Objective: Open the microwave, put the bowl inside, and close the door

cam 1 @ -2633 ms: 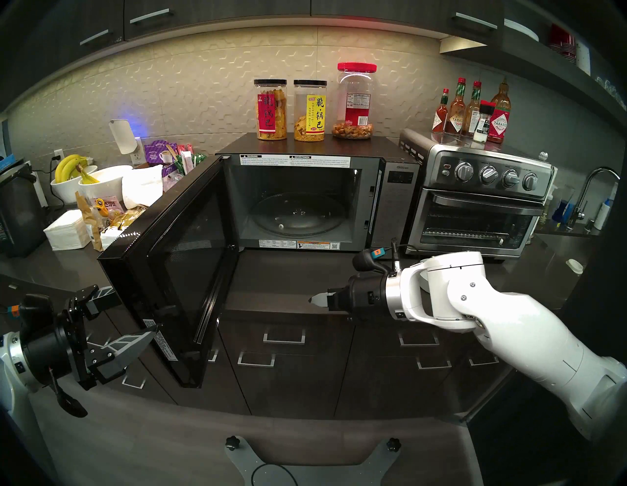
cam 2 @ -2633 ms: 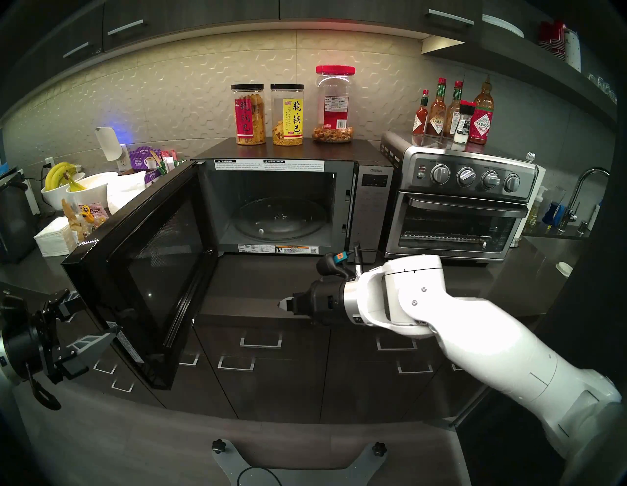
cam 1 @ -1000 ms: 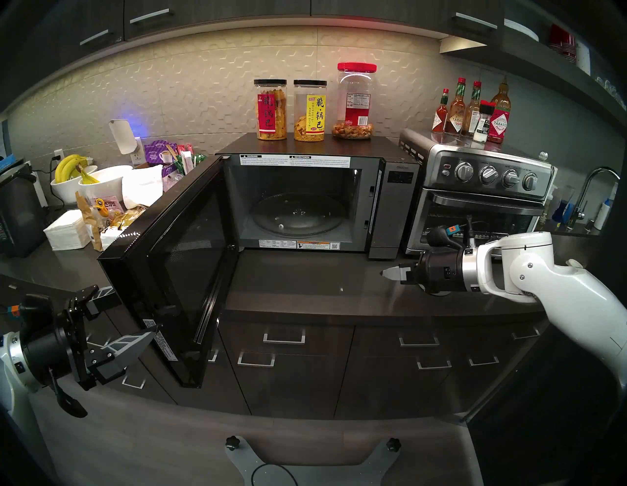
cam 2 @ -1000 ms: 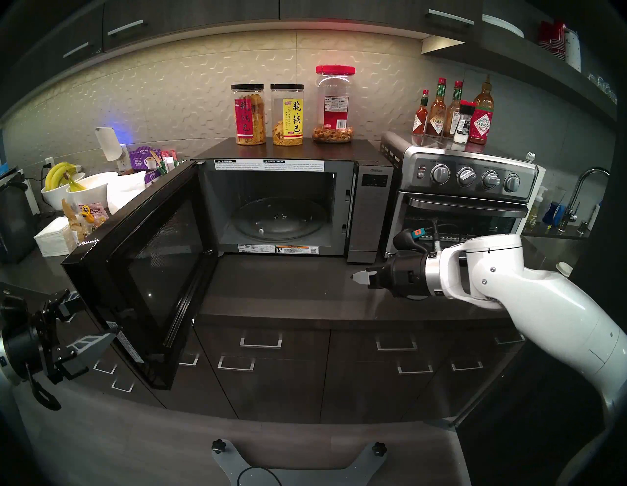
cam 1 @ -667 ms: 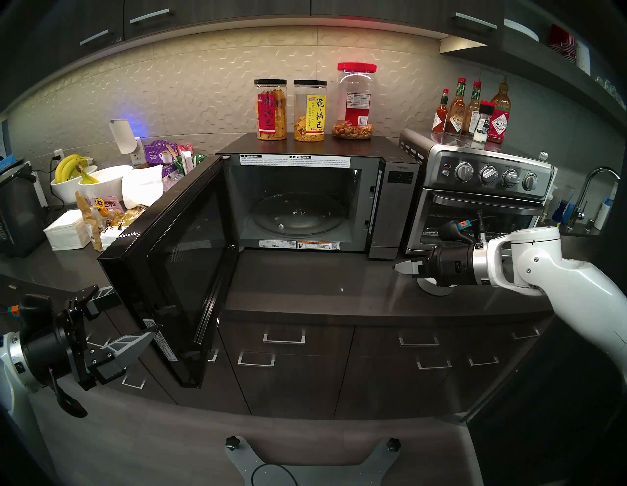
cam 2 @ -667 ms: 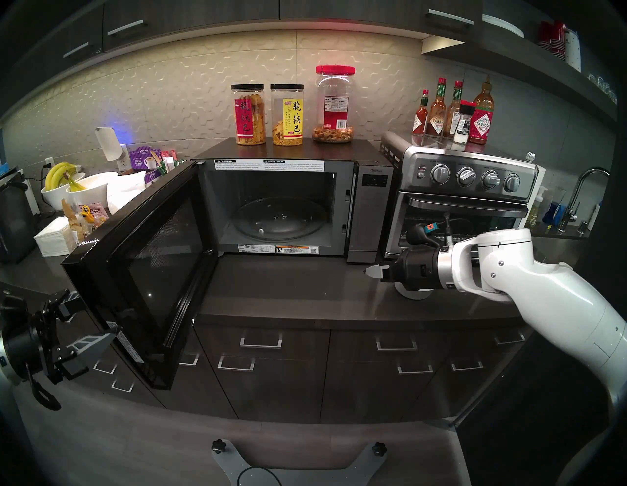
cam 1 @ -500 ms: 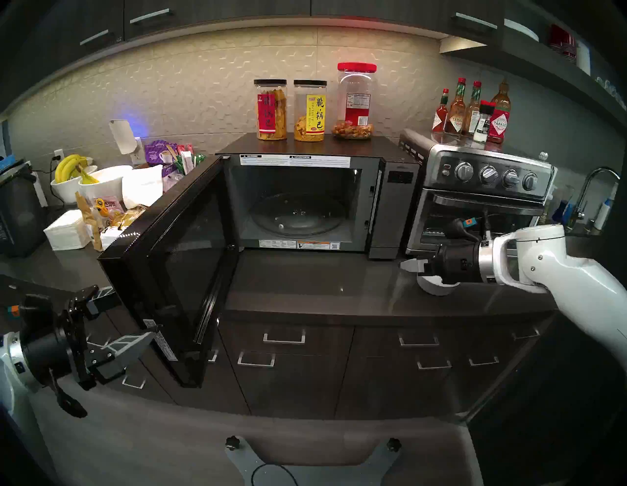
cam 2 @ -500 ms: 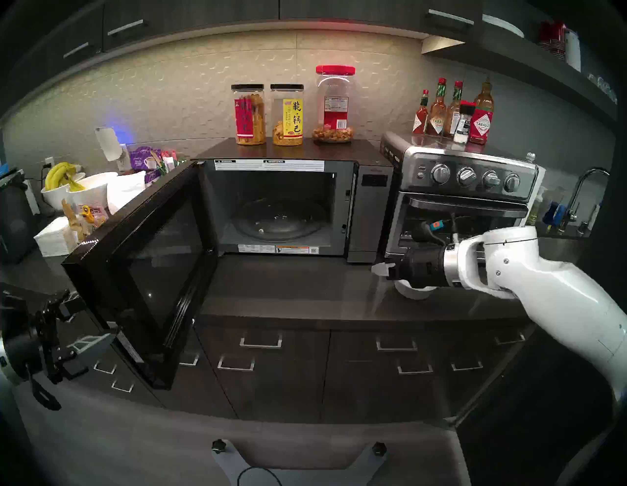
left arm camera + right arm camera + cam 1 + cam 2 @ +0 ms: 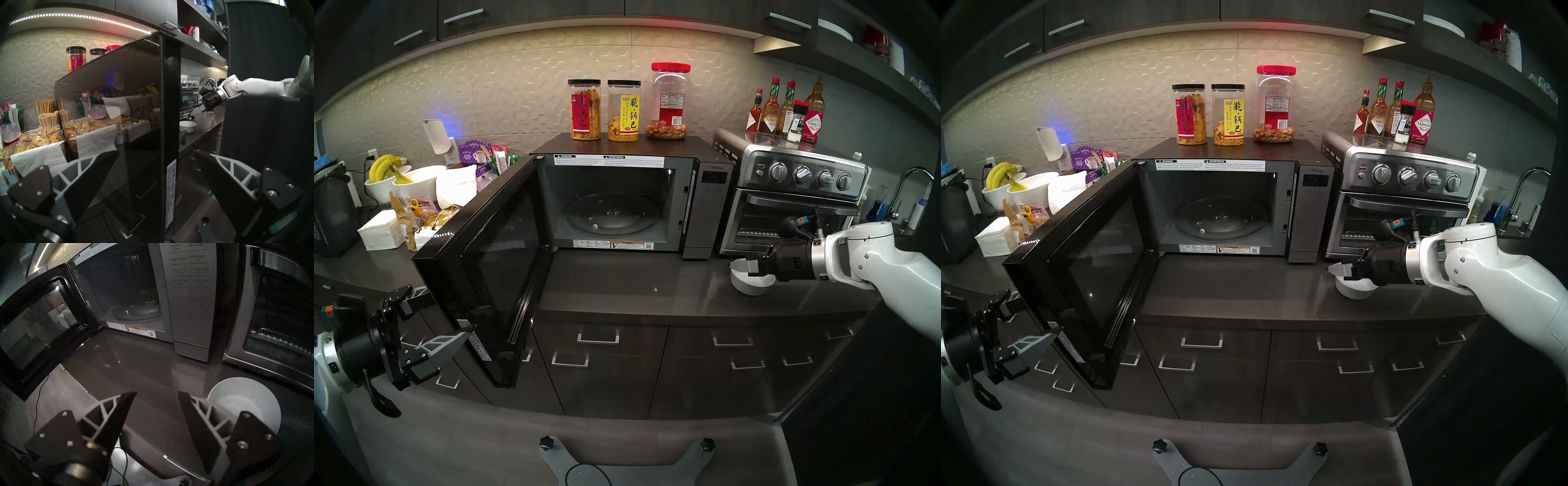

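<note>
Microwave door swung open, bowl on the counter under the right gripper.

The microwave (image 9: 619, 200) is seen at the centre of the head view, its door (image 9: 483, 268) swung wide toward 8 o'clock and the glass turntable (image 9: 612, 215) left bare. The bowl (image 9: 750, 283) is set on the counter (image 9: 636, 288) at about 3 o'clock of the microwave, in front of the toaster oven (image 9: 789, 203). The right gripper (image 9: 157, 395) is held just over the bowl's near rim, its fingers parted and nothing gripped between them. The left gripper (image 9: 156, 159) is spread wide at the door's free edge, at 8 o'clock; nothing is clamped.
</note>
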Robot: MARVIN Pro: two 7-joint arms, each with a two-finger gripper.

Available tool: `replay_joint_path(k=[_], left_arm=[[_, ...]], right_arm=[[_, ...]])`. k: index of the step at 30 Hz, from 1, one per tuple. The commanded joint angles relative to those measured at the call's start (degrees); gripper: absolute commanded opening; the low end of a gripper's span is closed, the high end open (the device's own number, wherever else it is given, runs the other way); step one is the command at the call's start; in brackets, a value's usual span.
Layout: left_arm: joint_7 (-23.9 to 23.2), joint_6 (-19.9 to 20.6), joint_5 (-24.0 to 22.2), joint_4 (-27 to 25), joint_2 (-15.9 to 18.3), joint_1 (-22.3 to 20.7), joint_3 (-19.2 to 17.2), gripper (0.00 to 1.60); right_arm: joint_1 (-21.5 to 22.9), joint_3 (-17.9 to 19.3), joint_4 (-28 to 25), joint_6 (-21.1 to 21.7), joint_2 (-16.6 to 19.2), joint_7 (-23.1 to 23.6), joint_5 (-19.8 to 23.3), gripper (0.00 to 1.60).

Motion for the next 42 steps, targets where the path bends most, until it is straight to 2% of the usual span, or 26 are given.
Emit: replay_joint_path(k=[1, 9, 19, 30, 42], left_arm=[[-0.41, 0.08, -0.56, -0.29, -0.05, -0.10, 0.08, 1.60], [-0.42, 0.09, -0.59, -0.28, -0.04, -0.09, 0.07, 1.60], [-0.42, 0.08, -0.61, -0.28, -0.04, -0.08, 0.07, 1.60], [-0.41, 0.08, -0.61, -0.28, -0.03, -0.08, 0.08, 1.60], [-0.39, 0.07, -0.61, -0.28, -0.02, -0.07, 0.08, 1.60]], right_arm=[[-3.67, 4.78, -0.11, -0.90, 2.41, 2.92, -3.46, 1.37], [-8.05, 8.22, -0.25, -2.69, 3.12, 3.64, -7.52, 1.46], [-9.49, 7.47, -1.74, -4.09, 3.62, 0.74, -10.09, 1.42], [-6.62, 6.89, -0.76, 0.73, -0.99, -2.39, -12.42, 1.39], [-2.52, 4.54, 3.09, 5.38, -7.30, -1.99, -16.58, 1.37]])
